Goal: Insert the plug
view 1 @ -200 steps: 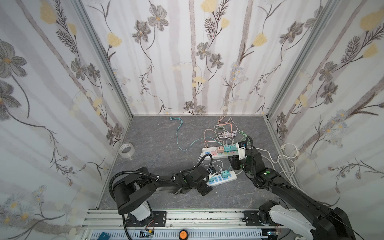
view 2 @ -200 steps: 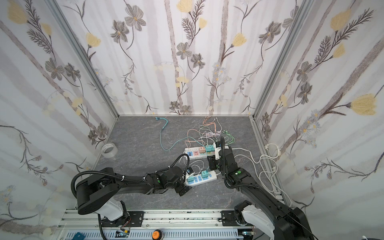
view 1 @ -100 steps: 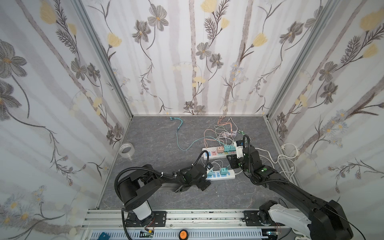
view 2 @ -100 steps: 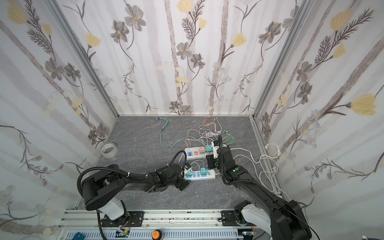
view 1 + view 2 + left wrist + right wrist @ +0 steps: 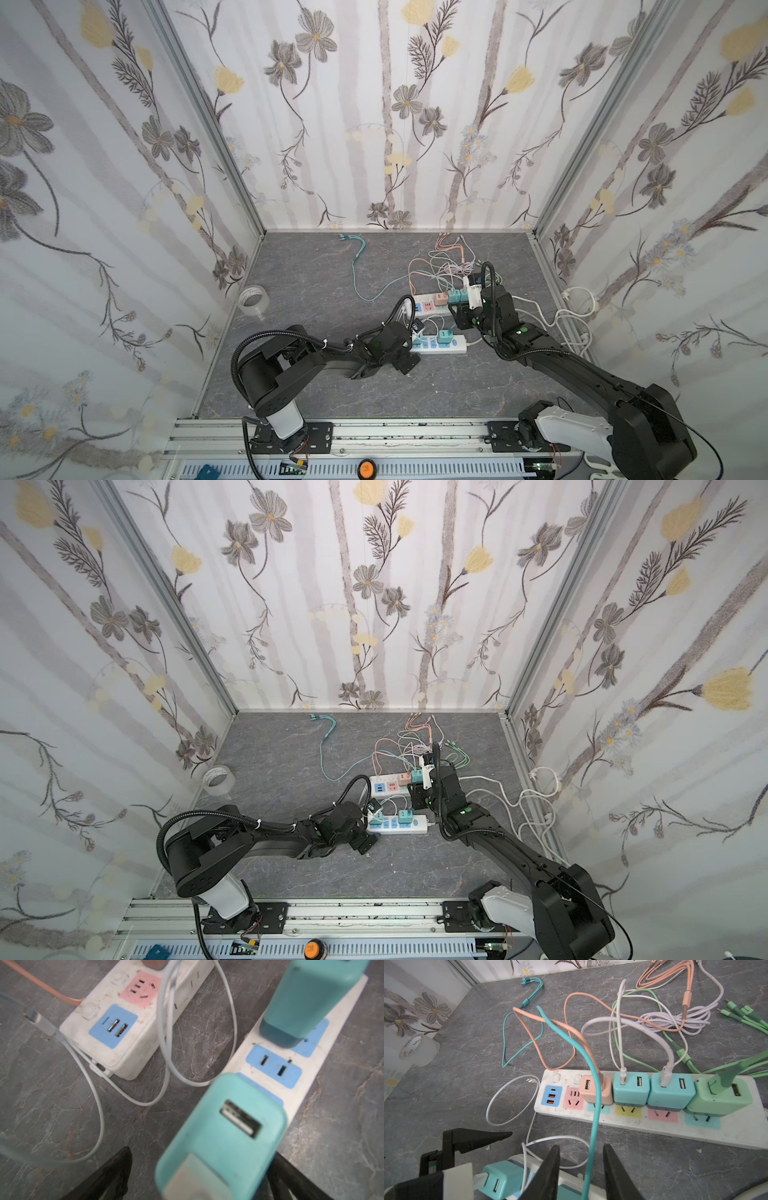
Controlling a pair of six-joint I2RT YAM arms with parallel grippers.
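we read this as the approach step: nothing is seated yet. the right gripper (image 5: 581,1147) has its jaws partly apart, and the teal cable (image 5: 594,1126) drops through the gap between them. it looks loose there, not pinched. the plug on that cable's end is hidden below the fingers, so we cannot say how it is turned. the left gripper (image 5: 202,1155) stands wide, straddling a teal adapter (image 5: 197,1126) at the end of the near power strip (image 5: 457,344). there is a gap on at least one side, so we judge it is bracing, not clamping. that adapter shows an empty usb port (image 5: 241,1120), but we take the other teal adapter on the near strip to be the target.

next, we think, the right jaws need to close on the plug body near its tip. they then need to square it with the port and push straight in while the left steadies the strip. a slanted push could tip the adapter.

the count:
- two power strips, the near one and the far power strip (image 5: 654,1126).
- six adapters in all.
  - the near strip holds two: the second teal adapter (image 5: 307,1001) sits further along, past an empty socket.
  - the far strip holds four: a peach adapter (image 5: 596,1091), two far teal adapters (image 5: 631,1088) (image 5: 671,1091) and a green adapter (image 5: 720,1097).
- six thin cables by colour.
  - peach, white, lilac and green are plugged into the far row.
  - the teal one makes five.
  - another white cable (image 5: 489,1105) loops on the floor between the strips.
- one tape roll (image 5: 418,1049) by the wall.
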